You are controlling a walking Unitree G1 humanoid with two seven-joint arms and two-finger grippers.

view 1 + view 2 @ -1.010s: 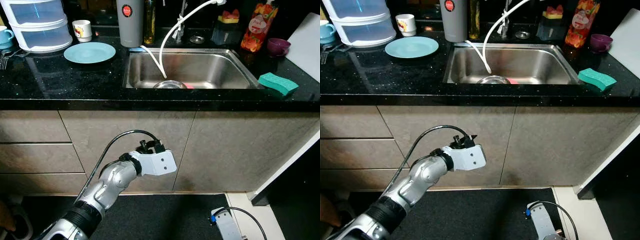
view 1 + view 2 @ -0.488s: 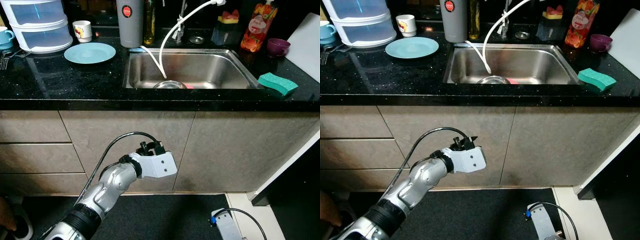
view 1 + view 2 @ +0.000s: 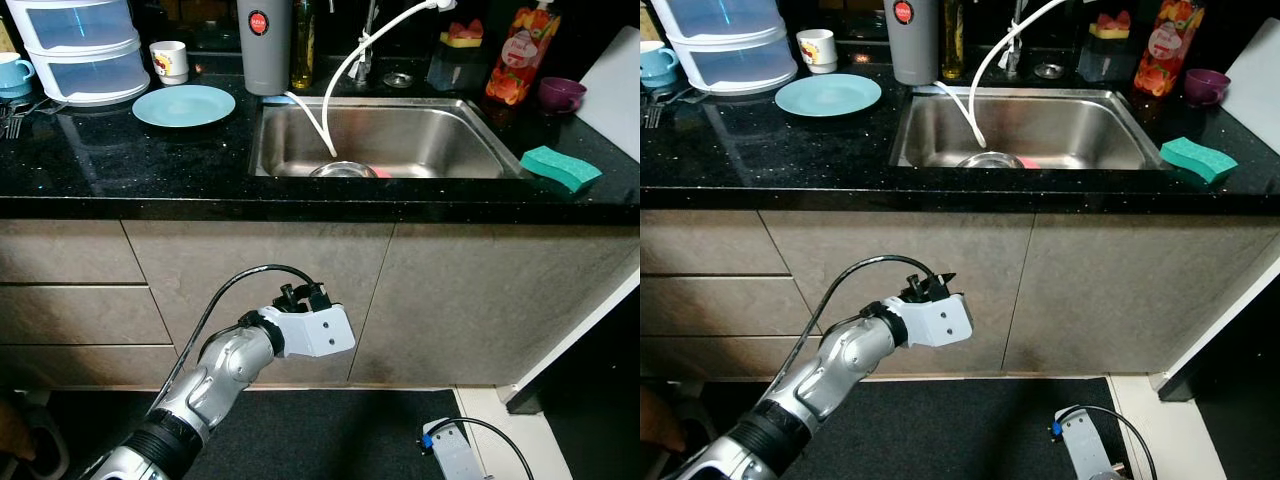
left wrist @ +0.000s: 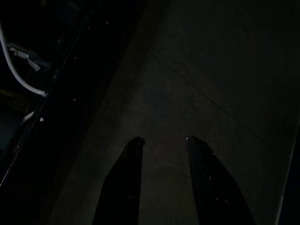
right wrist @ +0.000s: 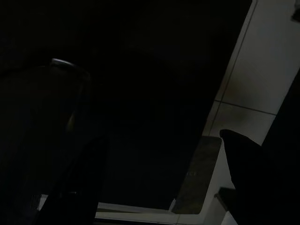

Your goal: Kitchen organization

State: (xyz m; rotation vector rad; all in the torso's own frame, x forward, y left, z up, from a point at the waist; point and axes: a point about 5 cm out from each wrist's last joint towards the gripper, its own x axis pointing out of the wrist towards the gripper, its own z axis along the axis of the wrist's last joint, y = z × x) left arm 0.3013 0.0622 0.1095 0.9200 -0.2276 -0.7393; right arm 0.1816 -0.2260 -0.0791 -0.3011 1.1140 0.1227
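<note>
1. While the left hand [image 4: 161, 180] hangs low before the cupboard front [image 3: 480, 290], its fingers [image 4: 124, 178] are spread with nothing between them.
2. Everything to tidy lies above and beyond it on the black worktop [image 3: 150, 165]: a blue plate [image 3: 183, 105] and mug [image 3: 168, 60] up and to the left, a green sponge [image 3: 560, 167] far right, a metal bowl [image 3: 340, 170] in the sink [image 3: 420, 135].
3. By my reckoning the left hand is nearer the plate; the sponge suits the right.
4. The worktop's overhanging edge is the obstacle, so the arm must rise outward first.
5. The right hand [image 5: 159, 178] shows wide-set fingers over the floor [image 5: 272, 56].
</note>
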